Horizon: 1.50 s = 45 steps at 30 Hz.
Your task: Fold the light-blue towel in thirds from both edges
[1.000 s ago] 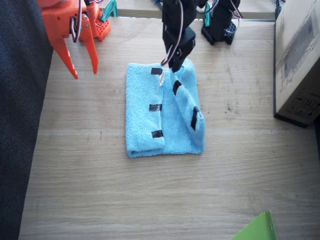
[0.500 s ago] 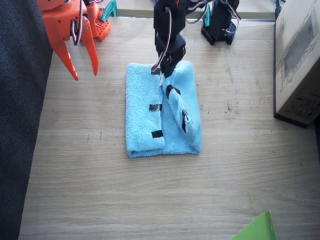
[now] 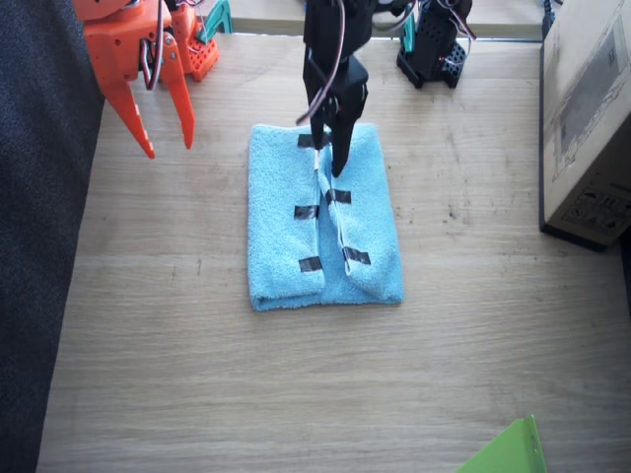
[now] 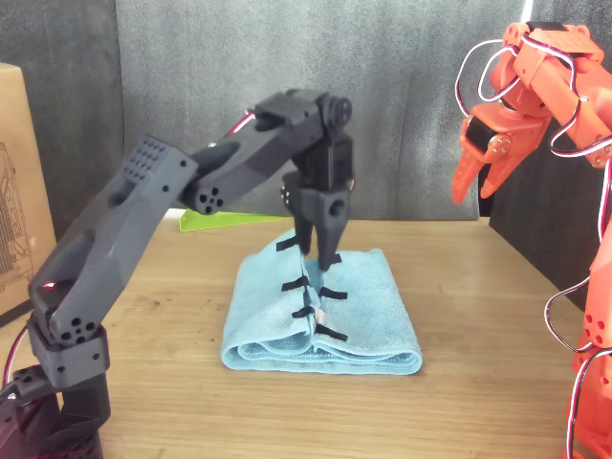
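The light-blue towel (image 3: 281,241) (image 4: 368,306) lies flat in the middle of the table. Both of its edges are folded inward, and their black tape strips (image 3: 308,212) meet along a centre seam. My left gripper (image 3: 330,153) (image 4: 316,251), the black one, points straight down at the far end of that seam. Its jaws stand slightly open and the right-hand flap lies free on the towel. My right gripper (image 3: 168,143) (image 4: 478,182), the orange one, hangs open above the table, apart from the towel, on the side of the dark cloth.
A cardboard box (image 3: 592,108) (image 4: 14,191) stands at one table edge. A bright green sheet corner (image 3: 508,453) (image 4: 220,220) pokes in at the front edge. A dark cloth (image 3: 39,246) covers the side by the right arm. Arm bases sit at the far edge.
The left gripper carried the raised flap over to the seam and let it go; the flap now lies flat. The right arm has not moved.
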Each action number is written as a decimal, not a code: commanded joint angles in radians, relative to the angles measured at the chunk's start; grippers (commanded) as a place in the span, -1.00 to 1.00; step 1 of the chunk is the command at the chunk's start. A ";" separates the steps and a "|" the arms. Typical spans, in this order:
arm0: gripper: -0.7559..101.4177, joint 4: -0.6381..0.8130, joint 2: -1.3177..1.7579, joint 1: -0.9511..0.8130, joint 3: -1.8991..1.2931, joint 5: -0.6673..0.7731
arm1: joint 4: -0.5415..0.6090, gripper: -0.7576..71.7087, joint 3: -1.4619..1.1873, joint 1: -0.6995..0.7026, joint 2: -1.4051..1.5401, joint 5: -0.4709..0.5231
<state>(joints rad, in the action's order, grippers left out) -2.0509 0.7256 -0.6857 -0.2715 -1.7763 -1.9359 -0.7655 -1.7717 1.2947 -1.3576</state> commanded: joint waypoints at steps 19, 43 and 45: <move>-0.99 0.534 1.037 -0.787 -1.085 0.127 | 0.268 -0.98 -0.660 0.074 0.517 -0.018; -0.99 0.785 2.318 -1.015 -2.421 0.137 | 0.710 -0.98 -1.861 0.364 1.517 0.092; -0.99 0.738 2.453 -1.040 -2.457 0.123 | 0.698 -0.98 -1.928 0.364 1.614 0.106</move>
<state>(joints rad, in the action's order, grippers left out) -1.2456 2.9667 -1.6997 -2.6937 -1.6368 -1.2118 -2.6523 -1.4067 2.7857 -1.2441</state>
